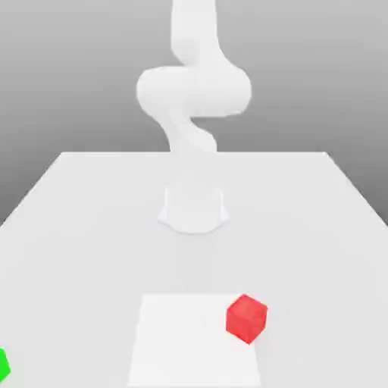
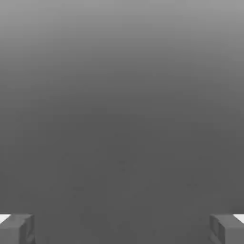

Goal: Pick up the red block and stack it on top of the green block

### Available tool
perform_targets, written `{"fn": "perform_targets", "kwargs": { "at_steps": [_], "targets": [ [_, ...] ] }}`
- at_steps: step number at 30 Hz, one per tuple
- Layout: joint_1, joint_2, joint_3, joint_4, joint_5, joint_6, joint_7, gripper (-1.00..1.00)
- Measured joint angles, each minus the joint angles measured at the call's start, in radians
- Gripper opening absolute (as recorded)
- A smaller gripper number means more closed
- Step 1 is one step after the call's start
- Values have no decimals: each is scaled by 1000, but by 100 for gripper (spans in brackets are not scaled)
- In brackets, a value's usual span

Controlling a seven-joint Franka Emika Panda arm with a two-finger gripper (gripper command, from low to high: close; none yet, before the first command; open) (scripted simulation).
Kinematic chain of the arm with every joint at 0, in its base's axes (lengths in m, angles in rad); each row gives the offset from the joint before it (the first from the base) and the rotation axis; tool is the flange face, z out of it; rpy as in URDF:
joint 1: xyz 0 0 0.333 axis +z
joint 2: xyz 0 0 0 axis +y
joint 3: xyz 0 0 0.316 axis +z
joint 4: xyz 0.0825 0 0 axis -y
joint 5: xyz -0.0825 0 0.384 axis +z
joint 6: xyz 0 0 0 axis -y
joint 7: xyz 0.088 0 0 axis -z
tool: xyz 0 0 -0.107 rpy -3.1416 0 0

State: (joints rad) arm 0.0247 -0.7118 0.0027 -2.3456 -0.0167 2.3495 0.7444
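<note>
You have the white table point(image 1: 91, 227) spread across the lower part of the exterior view, running back to a plain grey backdrop. On it, toward the near edge, a brighter white square patch point(image 1: 182, 341) is marked out flat on the surface.

Your arm point(image 1: 193, 91) rises from a round white base point(image 1: 193, 211) set at the middle of the table, behind the patch. The arm's links curve upward and pass out of the frame at the top.

In the hand view you see the gripper point(image 2: 122, 228) with its two grey fingertips point(image 2: 16, 228) standing at opposite edges of the picture, far apart, with nothing between them. The hand is released and grasps nothing. Past the fingertips there is plain grey ground.

The red block point(image 1: 247, 319) sits on the table at the patch's edge, on the exterior view's right side of it, turned so one corner faces the camera. It stands free, well apart from the base.

The green block point(image 1: 3, 365) is at the exterior view's far left, near the table's front edge, cut off by the frame so you see a sliver. It lies well apart from the red block, with the patch between them.
</note>
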Motion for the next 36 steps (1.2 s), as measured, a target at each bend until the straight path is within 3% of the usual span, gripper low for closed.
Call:
{"fn": "perform_targets", "kwargs": {
  "at_steps": [11,19,26,27,33,36],
  "targets": [
    [113,409,-10,-208,-45,228,-280,0],
    [183,698,5,-356,-2,391,-533,0],
    [188,951,9,-356,4,592,-580,0],
    [189,974,8,-353,3,612,-579,-100],
    [189,986,7,-351,0,620,-576,-100],
    [184,919,13,-361,5,563,-580,-100]
  ]
}}
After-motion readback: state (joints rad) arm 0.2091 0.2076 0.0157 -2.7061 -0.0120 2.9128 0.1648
